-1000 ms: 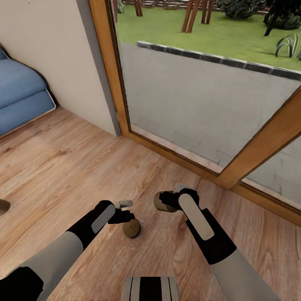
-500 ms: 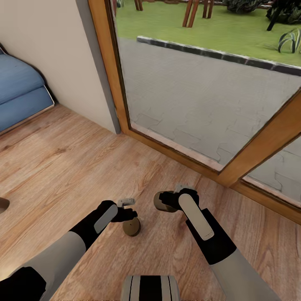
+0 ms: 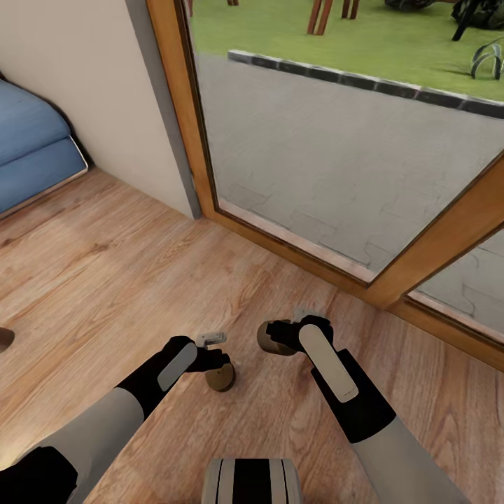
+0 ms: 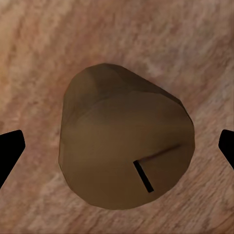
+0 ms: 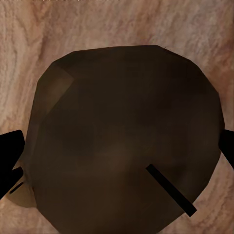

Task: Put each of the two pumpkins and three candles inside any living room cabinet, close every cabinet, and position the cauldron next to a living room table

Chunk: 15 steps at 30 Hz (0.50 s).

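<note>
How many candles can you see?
2. One candle sits at the left pincer; the other candle is at the right pincer. More may be out of sight.

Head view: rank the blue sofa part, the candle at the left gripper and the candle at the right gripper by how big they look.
1. Blue sofa, cut off by the frame edge, by far the largest.
2-3. Left gripper's candle and right gripper's candle: alike in size, both partly hidden by the grippers, so not ranked.

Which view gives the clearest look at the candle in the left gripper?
The left wrist view: the candle sits whole between the fingertips, wick slot visible, wood floor behind it. The head view shows that candle small, partly hidden under the left gripper.
</note>
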### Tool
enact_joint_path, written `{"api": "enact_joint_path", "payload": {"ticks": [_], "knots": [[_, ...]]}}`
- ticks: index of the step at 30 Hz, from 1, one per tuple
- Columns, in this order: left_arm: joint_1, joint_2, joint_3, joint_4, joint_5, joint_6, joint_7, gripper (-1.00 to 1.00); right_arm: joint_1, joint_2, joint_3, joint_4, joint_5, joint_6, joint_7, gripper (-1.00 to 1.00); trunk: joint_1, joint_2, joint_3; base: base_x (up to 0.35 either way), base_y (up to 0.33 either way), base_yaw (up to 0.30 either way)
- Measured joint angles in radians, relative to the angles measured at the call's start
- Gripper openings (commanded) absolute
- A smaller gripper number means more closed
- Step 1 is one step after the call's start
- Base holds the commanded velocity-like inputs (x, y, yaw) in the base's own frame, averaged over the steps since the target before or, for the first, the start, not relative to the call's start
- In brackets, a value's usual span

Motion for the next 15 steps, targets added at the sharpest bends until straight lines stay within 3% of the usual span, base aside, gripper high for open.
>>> {"api": "enact_joint_path", "payload": {"ticks": [8, 15], "knots": [[0.0, 0.0, -0.001, -0.003, 0.0, -0.001, 0.0, 1.0, 0.0, -0.001, 0.0, -0.014, 0.001, -0.005, 0.0, -1.0, 0.0, 0.0, 0.0, 0.0, 0.0, 0.0], [0.001, -0.001, -0.001, -0.005, 0.0, -0.001, 0.0, 1.0, 0.068, -0.006, 0.001, -0.166, 0.019, -0.007, -0.006, -1.0, 0.0, 0.0, 0.0, 0.0, 0.0, 0.0]]}}
